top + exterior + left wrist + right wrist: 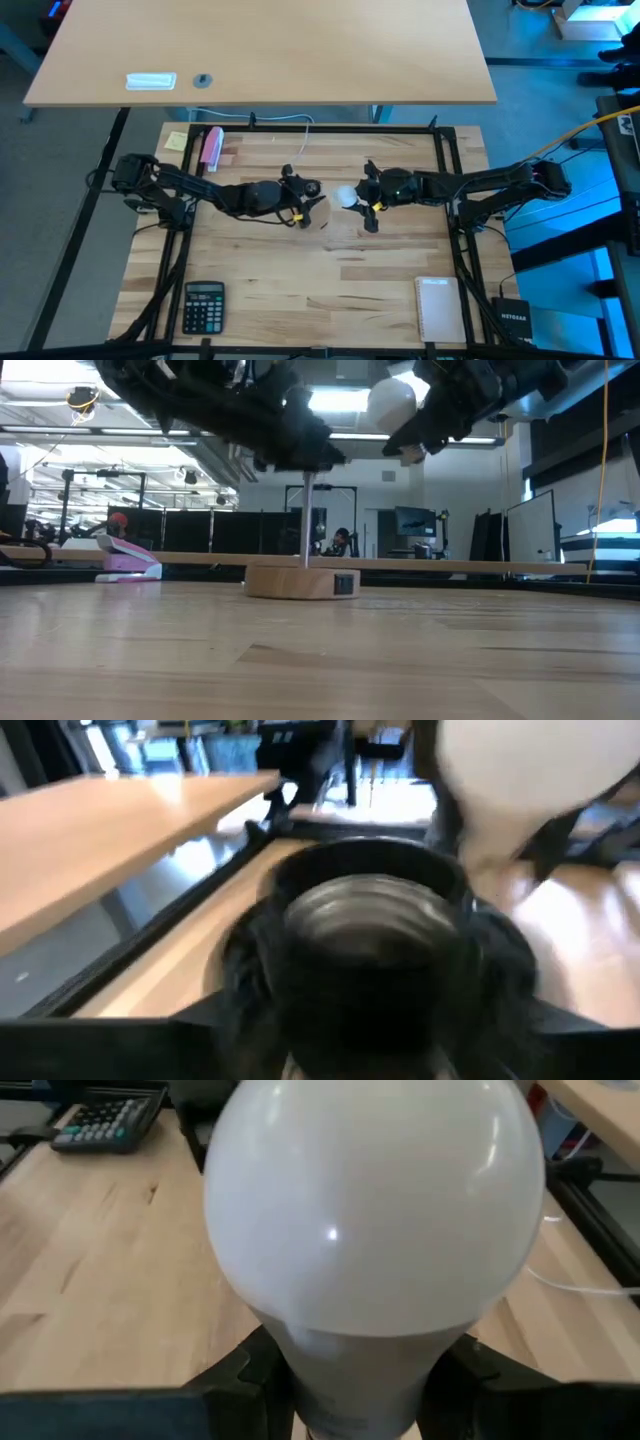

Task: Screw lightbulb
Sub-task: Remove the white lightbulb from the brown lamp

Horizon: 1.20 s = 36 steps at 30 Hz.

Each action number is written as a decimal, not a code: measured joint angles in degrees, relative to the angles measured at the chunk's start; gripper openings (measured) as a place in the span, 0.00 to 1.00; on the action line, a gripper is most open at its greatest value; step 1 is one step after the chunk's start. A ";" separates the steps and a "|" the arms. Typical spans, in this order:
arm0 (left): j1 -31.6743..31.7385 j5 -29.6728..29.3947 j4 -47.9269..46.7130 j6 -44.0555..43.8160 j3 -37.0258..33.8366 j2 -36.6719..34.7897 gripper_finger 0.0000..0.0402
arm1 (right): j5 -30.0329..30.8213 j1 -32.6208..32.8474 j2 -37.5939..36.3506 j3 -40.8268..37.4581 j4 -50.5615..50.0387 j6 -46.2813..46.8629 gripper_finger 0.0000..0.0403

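2 dark arms meet over the middle of the wooden tabletop (330, 270), above and just beside a round wooden disc (302, 581) that rests flat on it. The right claw (362, 203) is clamped on the lightbulb (346, 197) — in the right wrist view the fingers (238, 1380) press the bulb's neck from both sides, with the white globe (375, 1210) pointing away from the wrist. From table height the bulb (391, 401) hangs high above the disc, well clear of the tabletop and a little to the disc's right.

The left claw (303, 208) is closed around a black socket (370, 945), whose threaded mouth faces up, with the bulb (535, 780) close by to its side; bulb and socket are near each other, but whether they touch cannot be told. A thin metal rod (307, 525) stands upright from the disc toward the left claw.

Well away from the disc — at the tabletop's edges — lie a calculator (204, 306), a white notepad (438, 308) and a pink object (211, 147).
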 joint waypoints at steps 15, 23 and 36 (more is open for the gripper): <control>-2.76 0.04 -31.63 -11.62 1.77 -10.66 0.69 | 2.99 0.02 3.55 -0.45 -4.74 4.23 0.36; -4.72 -0.09 -44.67 -20.30 1.88 -16.87 0.70 | 1.99 -2.03 14.20 -0.45 -5.41 4.53 0.36; -4.52 -0.24 -44.87 -20.50 1.88 -15.98 0.70 | -1.67 -8.70 22.67 -0.42 -6.37 4.02 0.36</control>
